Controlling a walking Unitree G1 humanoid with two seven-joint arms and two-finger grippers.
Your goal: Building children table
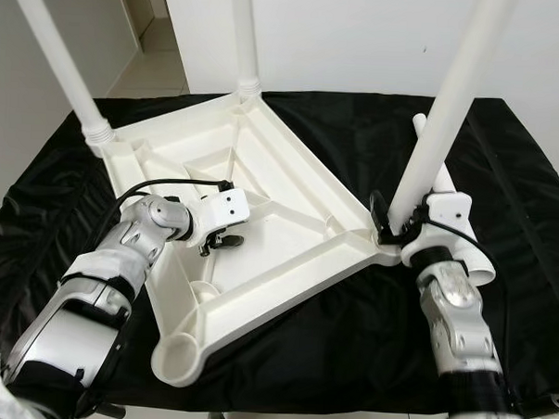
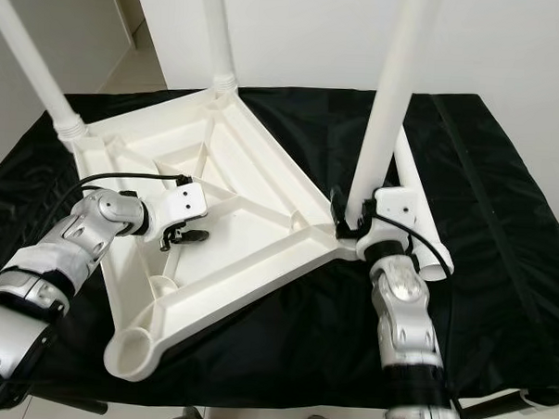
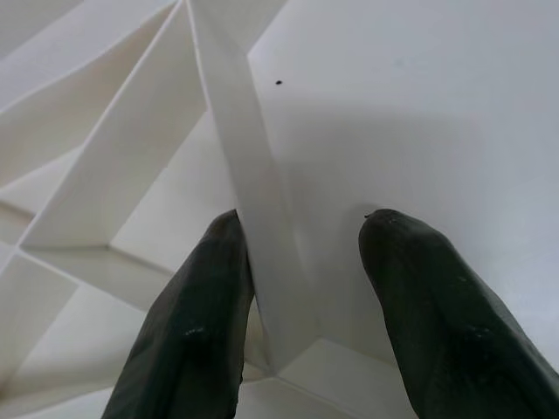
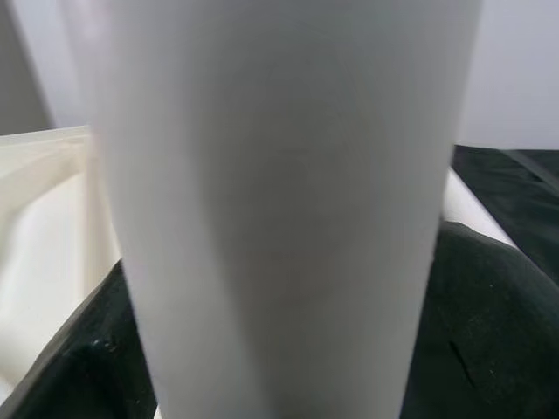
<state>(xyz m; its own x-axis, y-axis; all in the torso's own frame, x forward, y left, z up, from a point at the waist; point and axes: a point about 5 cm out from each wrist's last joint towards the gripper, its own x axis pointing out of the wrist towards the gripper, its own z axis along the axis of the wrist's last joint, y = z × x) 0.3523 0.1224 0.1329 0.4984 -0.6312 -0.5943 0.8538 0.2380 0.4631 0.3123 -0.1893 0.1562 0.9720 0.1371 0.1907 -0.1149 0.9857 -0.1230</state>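
Jaws tell the story here: the left gripper (image 3: 301, 288) has its two black fingers (image 3: 196, 323) set astride a thin rib (image 3: 253, 175) on the underside of the white tabletop (image 1: 290, 187), not clamped on it, while the right gripper (image 2: 351, 217) has its fingers closed around the base of a white leg (image 2: 391, 94) at the corner near the centre right of the frame. The tabletop lies upside down on a black cloth (image 1: 503, 182) spread over the work surface, filling the middle of the head views. Two more legs already stand in their sockets, one at the upper left (image 1: 59, 56) and one at the top centre (image 1: 242, 36), and the empty socket (image 1: 179, 354) sits at the lower left corner; a spare leg (image 1: 464, 241) appears to lie on the cloth just behind the right gripper. The held leg looks tilted rather than square to the tabletop, so the likely trouble is that it binds or sits only partly home if pushed at that angle. A hard push could also slide the tabletop on the slick cloth, since the left fingers only straddle a narrow rib. If the right fingers slip on the smooth leg, it could topple out of the corner.
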